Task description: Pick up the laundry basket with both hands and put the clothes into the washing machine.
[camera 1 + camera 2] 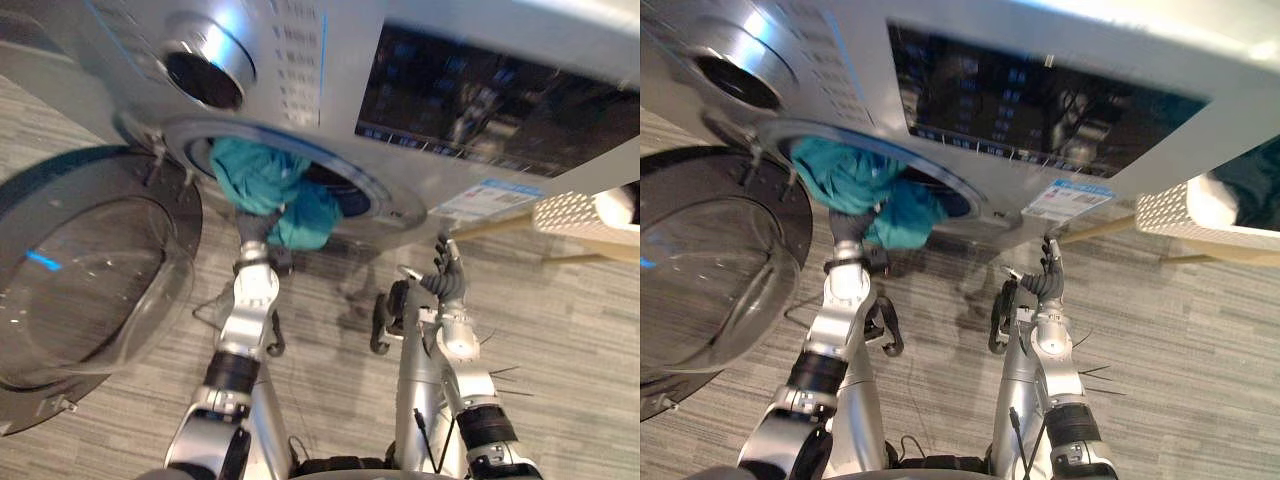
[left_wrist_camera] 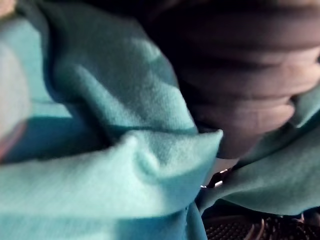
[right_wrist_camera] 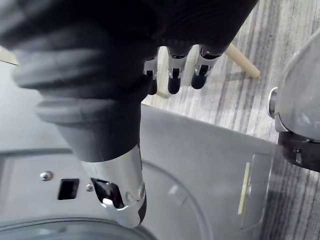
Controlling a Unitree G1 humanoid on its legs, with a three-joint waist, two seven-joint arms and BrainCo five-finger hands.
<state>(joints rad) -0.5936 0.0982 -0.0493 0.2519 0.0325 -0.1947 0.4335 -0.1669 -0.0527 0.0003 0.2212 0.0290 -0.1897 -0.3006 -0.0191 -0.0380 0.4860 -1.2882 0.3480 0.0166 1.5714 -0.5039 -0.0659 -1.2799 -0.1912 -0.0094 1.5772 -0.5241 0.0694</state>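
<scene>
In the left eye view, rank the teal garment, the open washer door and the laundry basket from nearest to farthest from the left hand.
1. Teal garment: touching the left hand, just above it.
2. Washer door: open, to its left.
3. Laundry basket: far right.

The teal cloth (image 1: pixel 260 180) looks soft and matt, the washing machine (image 1: pixel 130 60) smooth, glossy silver.

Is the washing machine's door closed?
No, the round glass door hangs wide open beside the washing machine, and teal cloth sticks out of the drum opening.
</scene>
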